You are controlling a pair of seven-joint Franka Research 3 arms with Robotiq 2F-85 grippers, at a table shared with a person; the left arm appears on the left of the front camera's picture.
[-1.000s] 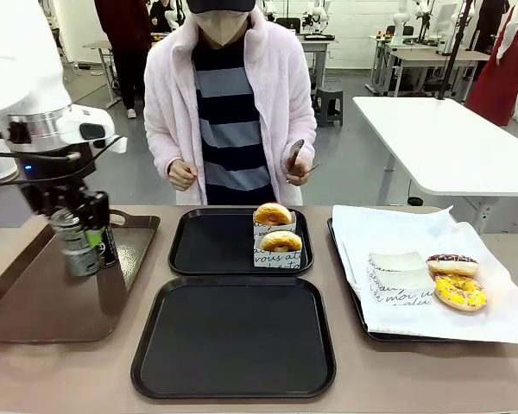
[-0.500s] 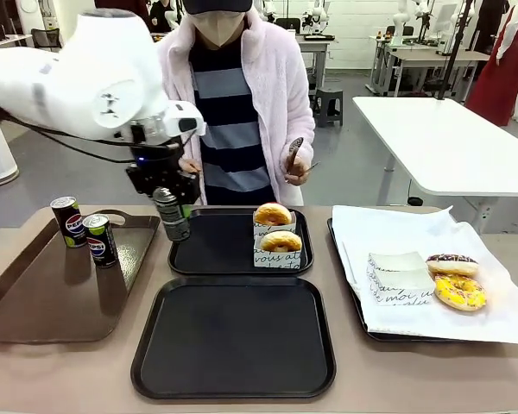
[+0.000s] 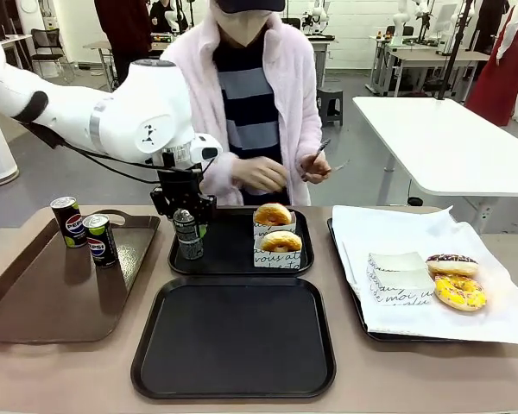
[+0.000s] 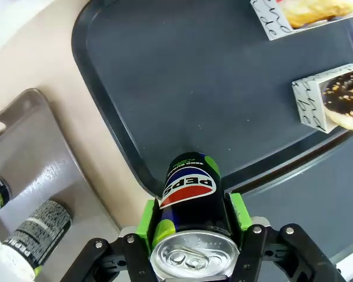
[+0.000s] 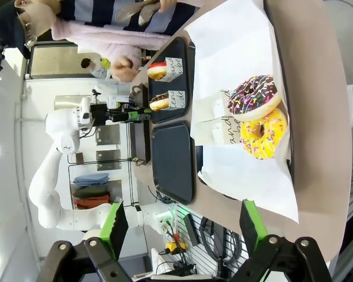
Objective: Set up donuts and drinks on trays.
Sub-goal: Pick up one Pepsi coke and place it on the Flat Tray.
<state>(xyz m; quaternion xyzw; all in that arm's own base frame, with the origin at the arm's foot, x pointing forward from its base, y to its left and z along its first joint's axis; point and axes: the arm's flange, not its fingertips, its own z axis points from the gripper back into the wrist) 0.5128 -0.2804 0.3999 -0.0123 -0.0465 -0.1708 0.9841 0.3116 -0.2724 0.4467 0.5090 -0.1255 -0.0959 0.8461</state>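
Observation:
My left gripper (image 3: 188,226) (image 4: 191,214) is shut on an upright drink can (image 3: 188,235) (image 4: 190,197), green pads on both its sides. It holds the can over the left edge of the far black tray (image 3: 233,259) (image 4: 212,88); I cannot tell whether the can touches it. Two sleeved donuts (image 3: 272,216) (image 3: 281,244) stand at that tray's right. The near black tray (image 3: 235,335) is bare. Two more cans (image 3: 66,221) (image 3: 98,240) stand on the brown tray (image 3: 34,302). My right gripper (image 5: 185,229) is open, high off the table's right end.
A paper-lined tray (image 3: 397,228) at the right holds a chocolate donut (image 3: 451,265), a yellow donut (image 3: 459,292) and flat sleeves (image 3: 397,276). The person leans over the far edge with tongs (image 3: 318,153) in one hand and the other hand (image 3: 259,175) above the far tray.
My left gripper carried the can rightward from the brown tray to the far black tray's left edge and lowered it. The person's hands moved to the right.

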